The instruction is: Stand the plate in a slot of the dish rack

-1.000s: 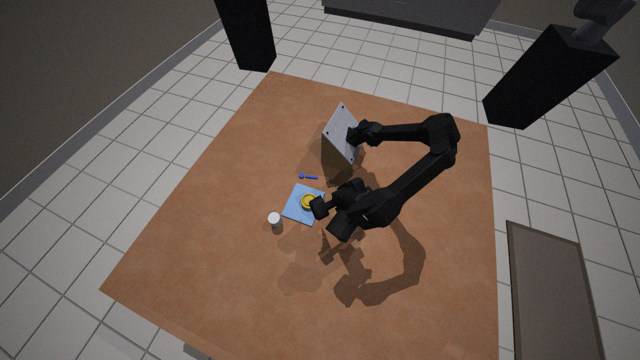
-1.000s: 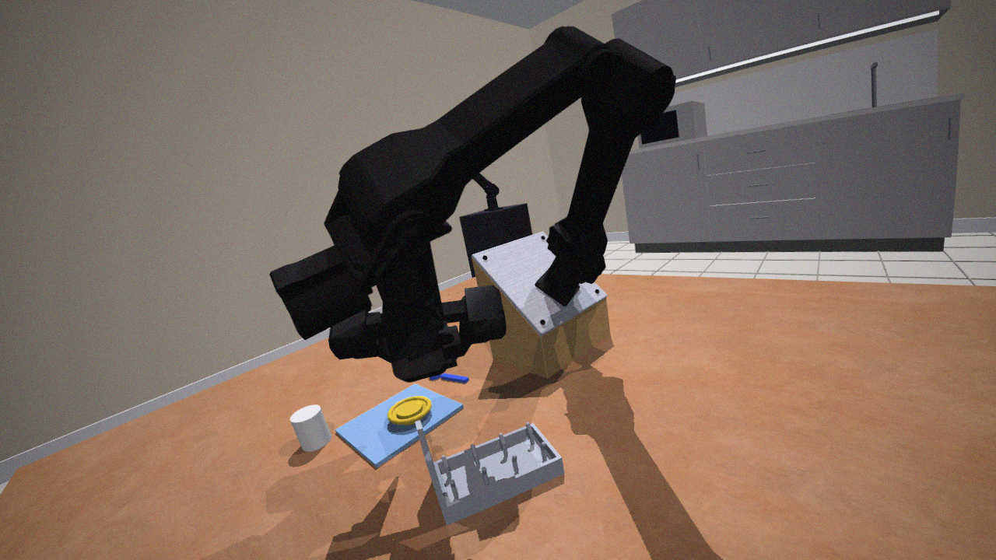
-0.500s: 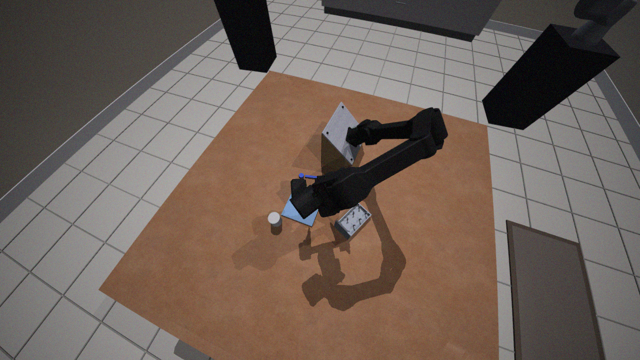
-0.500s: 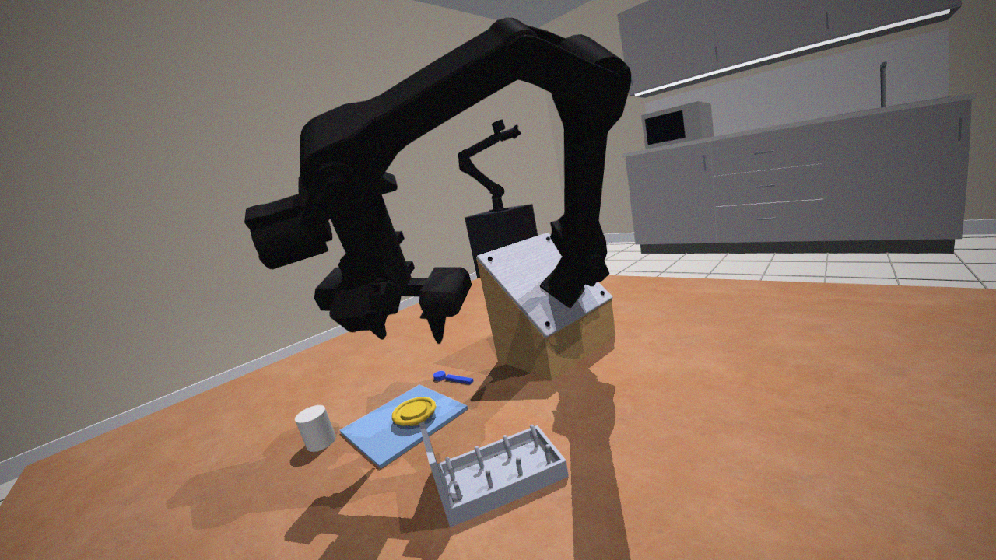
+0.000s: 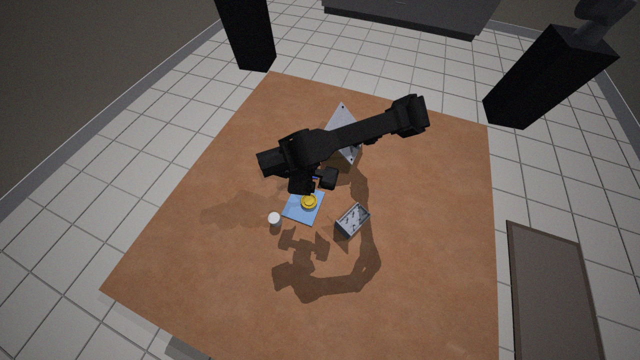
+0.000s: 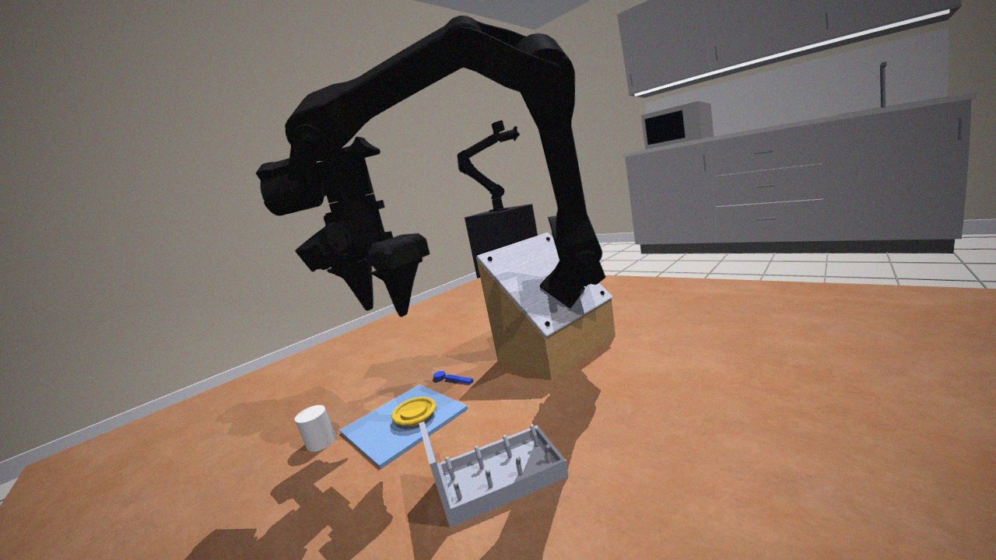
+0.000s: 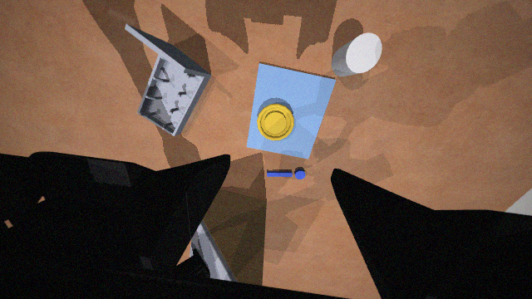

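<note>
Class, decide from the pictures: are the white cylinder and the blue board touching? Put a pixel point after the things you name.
Apart: the exterior view shows tabletop between the white cylinder [image 5: 274,218] [image 6: 315,428] [image 7: 362,54] and blue board [image 5: 296,213] [image 6: 376,443] [image 7: 297,85].

white floor tiles [image 5: 147,129] [image 6: 787,264], grey cabinets [image 5: 407,15] [image 6: 794,180], beige wall [image 6: 139,173].

The arm arches high, its claw [image 5: 316,190] [image 6: 384,313] [image 7: 280,167] hanging fingertips downward, spread wide and holding nothing.

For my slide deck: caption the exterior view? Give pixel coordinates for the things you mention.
Open black gripper [image 6: 384,313] above a round yellow plate [image 6: 413,411] lying on a blue board [image 6: 379,442].
</note>
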`<state>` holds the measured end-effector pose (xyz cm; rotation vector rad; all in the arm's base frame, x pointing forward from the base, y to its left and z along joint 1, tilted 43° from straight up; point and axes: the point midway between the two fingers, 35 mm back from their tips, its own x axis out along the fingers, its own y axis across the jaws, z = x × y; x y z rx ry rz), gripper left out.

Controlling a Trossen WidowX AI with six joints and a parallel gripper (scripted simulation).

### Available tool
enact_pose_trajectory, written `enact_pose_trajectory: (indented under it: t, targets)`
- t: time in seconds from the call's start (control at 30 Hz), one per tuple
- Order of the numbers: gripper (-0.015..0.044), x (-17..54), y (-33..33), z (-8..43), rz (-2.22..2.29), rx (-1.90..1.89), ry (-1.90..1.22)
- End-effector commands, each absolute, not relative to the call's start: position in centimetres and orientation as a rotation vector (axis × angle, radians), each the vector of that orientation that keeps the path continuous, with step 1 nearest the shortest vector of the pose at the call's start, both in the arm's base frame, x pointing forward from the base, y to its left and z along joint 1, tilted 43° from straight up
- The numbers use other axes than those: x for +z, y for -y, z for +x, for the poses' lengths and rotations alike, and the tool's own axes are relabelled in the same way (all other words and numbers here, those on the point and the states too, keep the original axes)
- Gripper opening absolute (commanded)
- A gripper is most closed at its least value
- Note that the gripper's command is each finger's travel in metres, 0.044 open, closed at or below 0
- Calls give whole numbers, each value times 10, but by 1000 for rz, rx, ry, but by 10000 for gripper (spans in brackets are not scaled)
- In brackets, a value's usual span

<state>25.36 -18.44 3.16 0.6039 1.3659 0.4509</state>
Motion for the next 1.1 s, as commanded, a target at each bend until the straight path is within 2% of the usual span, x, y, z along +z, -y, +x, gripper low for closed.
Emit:
enact_pose_trajectory:
  t: [0.0, 0.13, 0.37, 1.07]
  targets:
    - [400, 32, 194, 251, 672, 420, -1334]
    - [400, 24, 187, 255, 671, 418, -1335]
    - [400, -44, 116, 273, 674, 422, -1332]
    - [400, -63, 101, 280, 674, 422, -1332]
